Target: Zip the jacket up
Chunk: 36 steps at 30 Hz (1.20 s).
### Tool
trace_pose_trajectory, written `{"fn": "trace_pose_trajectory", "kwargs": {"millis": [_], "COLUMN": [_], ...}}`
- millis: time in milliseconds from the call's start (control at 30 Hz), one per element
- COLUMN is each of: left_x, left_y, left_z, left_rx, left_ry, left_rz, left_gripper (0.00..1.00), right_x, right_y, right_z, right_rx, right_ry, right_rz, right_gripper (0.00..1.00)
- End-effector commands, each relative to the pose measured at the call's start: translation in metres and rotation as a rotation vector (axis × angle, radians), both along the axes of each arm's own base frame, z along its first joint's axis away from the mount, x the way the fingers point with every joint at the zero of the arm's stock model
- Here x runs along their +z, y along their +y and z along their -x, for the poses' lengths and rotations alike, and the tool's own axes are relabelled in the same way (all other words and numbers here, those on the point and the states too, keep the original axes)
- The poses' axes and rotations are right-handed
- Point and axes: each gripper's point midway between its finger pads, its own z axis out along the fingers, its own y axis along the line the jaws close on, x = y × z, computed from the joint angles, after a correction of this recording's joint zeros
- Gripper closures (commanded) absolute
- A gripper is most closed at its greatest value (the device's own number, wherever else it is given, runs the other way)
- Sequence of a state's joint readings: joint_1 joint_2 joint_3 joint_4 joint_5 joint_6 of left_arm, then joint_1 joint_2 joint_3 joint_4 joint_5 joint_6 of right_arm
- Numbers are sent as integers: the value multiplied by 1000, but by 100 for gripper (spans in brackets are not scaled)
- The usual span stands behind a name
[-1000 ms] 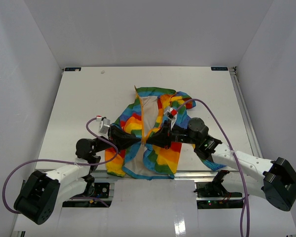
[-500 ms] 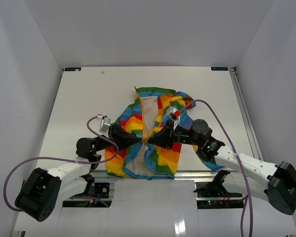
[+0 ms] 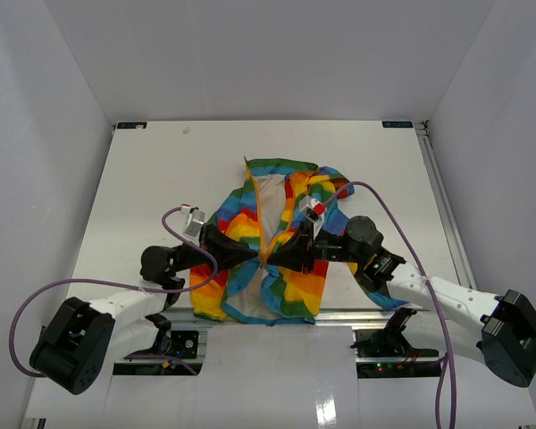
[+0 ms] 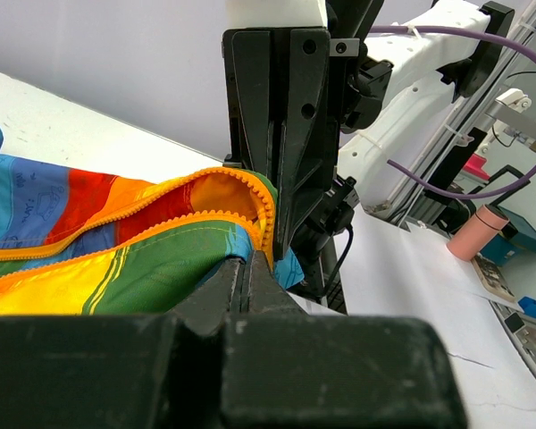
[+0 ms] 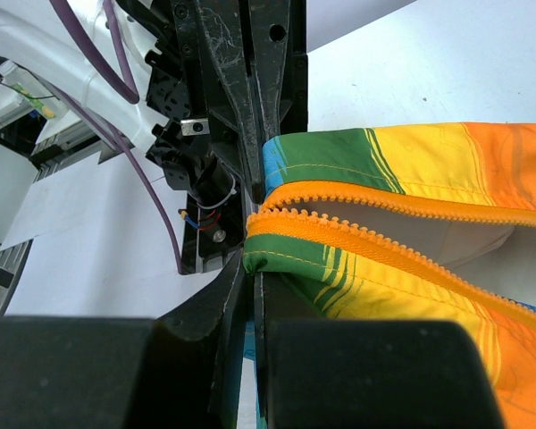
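The rainbow-striped jacket (image 3: 277,223) lies open on the white table, with its cream lining (image 3: 270,201) showing and its light-blue hem toward the near edge. My left gripper (image 3: 255,256) and right gripper (image 3: 277,257) meet tip to tip at the orange zipper (image 3: 261,219), low on the front. In the left wrist view my left gripper (image 4: 248,261) is shut on the zipper edge of the jacket (image 4: 134,259). In the right wrist view my right gripper (image 5: 255,268) is shut on the other zipper edge (image 5: 375,250). The slider is hidden.
The white table (image 3: 161,170) has walls on three sides. The jacket's hem hangs at the near table edge (image 3: 339,313). Purple cables (image 3: 389,214) loop above both arms. Outside the workspace, a pink cup (image 4: 479,231) stands on a bench.
Both grippers have kept their hold and hardly moved. The right arm's elbow has drawn back a little. The jacket's lower front has bunched slightly between them.
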State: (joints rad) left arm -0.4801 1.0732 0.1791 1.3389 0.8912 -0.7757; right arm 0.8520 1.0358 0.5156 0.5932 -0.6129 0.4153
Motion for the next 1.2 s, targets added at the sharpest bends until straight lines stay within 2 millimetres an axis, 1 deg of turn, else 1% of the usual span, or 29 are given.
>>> {"fn": "trace_pose_trajectory", "kwargs": {"millis": [0, 167, 500, 767, 1000, 1100, 1167], "left_x": [14, 14, 16, 22, 27, 26, 32], "left_y": [-2, -3, -2, 0, 3, 4, 7], "left_z": [3, 3, 15, 21, 24, 20, 16], "left_rx": [-24, -36, -136, -156, -137, -105, -37], "left_ry": [-57, -37, -12, -24, -51, -45, -91], "left_rz": [16, 15, 35, 53, 68, 67, 83], "left_gripper": [100, 100, 100, 100, 100, 100, 100], "right_x": [30, 30, 29, 20, 11, 10, 10], "right_y": [3, 3, 1, -2, -1, -1, -2], "right_z": [2, 0, -7, -14, -13, -9, -4], "right_rx": [33, 21, -27, -73, -65, -43, -23], "right_ry": [-101, -114, -142, -137, -98, -86, -89], "right_rz": [-88, -81, -80, -58, -35, -36, -43], "right_gripper": [92, 92, 92, 92, 92, 92, 92]}}
